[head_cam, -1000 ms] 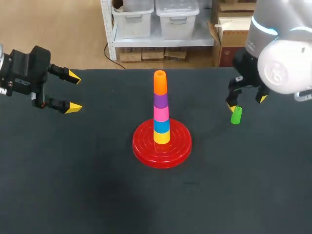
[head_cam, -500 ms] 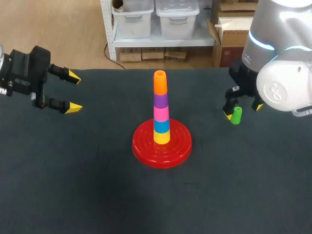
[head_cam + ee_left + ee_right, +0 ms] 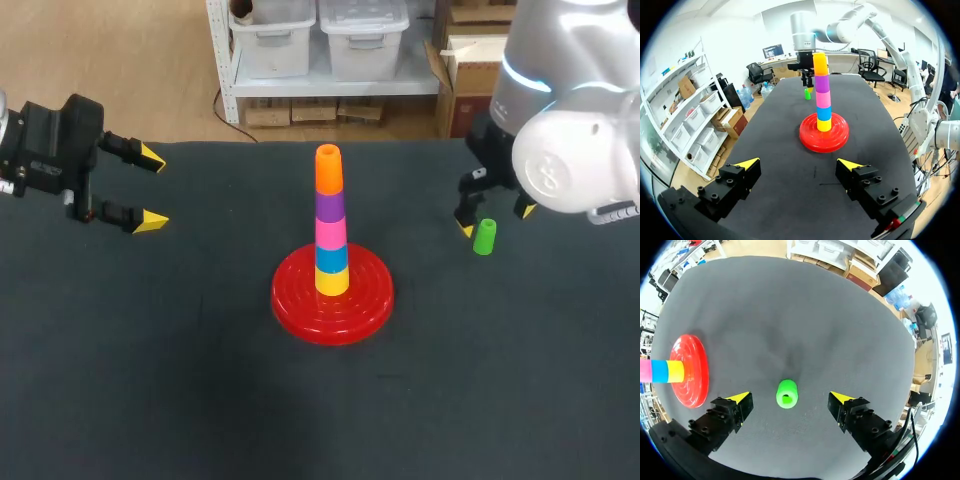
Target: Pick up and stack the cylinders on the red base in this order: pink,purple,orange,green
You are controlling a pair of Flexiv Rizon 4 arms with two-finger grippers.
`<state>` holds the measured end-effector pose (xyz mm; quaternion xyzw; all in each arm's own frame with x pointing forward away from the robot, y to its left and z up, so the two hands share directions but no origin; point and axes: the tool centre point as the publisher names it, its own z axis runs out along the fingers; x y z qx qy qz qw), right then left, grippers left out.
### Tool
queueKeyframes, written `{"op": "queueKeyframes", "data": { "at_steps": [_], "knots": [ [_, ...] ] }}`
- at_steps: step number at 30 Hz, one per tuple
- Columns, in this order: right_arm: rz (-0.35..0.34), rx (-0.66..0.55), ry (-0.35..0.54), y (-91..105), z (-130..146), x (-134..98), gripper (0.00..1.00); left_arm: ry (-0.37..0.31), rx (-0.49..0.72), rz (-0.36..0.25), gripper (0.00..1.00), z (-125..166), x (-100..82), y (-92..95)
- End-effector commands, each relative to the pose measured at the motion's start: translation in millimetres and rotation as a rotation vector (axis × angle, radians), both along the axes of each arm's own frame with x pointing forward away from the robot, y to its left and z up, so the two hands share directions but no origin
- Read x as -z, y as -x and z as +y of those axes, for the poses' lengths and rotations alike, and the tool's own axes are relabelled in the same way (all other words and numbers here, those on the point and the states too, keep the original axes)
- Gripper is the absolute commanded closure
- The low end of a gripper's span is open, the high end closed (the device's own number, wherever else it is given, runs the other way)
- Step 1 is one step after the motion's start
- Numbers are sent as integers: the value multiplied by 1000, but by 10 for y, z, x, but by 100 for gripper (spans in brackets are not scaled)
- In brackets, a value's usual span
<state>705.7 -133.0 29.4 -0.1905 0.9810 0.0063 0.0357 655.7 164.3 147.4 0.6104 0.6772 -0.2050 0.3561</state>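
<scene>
Five hollow plastic cylinders stand stacked in a tapering tower on the centre of a round, ridged red plastic base (image 3: 345, 305), which sits on a dark grey cloth-covered table (image 3: 150, 380). From the base upward the tower runs yellow cylinder (image 3: 332, 281), blue cylinder (image 3: 332, 258), pink cylinder (image 3: 331, 232), purple cylinder (image 3: 329, 205) and orange cylinder (image 3: 328, 170) at the top.

A small green plastic cylinder (image 3: 484, 237) stands upright on the table, well to the right of the red base as seen from the head camera and a little farther from the robot than the base. The right gripper (image 3: 495, 220), black with yellow tips, is directly over this green cylinder, pointing down at the table. In the right wrist view the green cylinder's open top shows midway between the two yellow fingertips (image 3: 741, 397). The fingers are spread wide, with bare cloth visible on both sides of the cylinder, and neither touches it. The red base lies off to one side of this gripper, with the lower part of the tower showing.

The left gripper (image 3: 150, 188) is well to the left of the red base, near the table's far left edge. Its two fingers are wide apart with nothing between them. In the left wrist view they point across the table towards the base and tower, with the green cylinder and the right arm beyond.
</scene>
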Motion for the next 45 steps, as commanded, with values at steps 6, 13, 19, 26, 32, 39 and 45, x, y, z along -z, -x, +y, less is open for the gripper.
{"op": "queueKeyframes", "data": {
  "at_steps": [6,13,19,26,32,39,45],
  "knots": [
    [8,1,-1,-97,22,29,0,-1,1,-1,0,4,6,3],
    [7,16,-4,-69,37,82,54,-1,1,-1,0,4,6,3],
    [7,29,-3,-33,37,108,57,-1,1,-1,0,4,6,3],
    [8,28,-1,-35,15,117,60,-1,1,-1,0,4,6,3],
    [-2,31,7,-60,19,61,100,-1,1,-1,0,4,6,3],
    [-73,-26,16,-142,44,-458,100,-1,1,-1,0,4,6,3],
    [-162,-250,10,-256,291,-1357,100,-1,1,-1,0,4,6,3]
  ]
}}
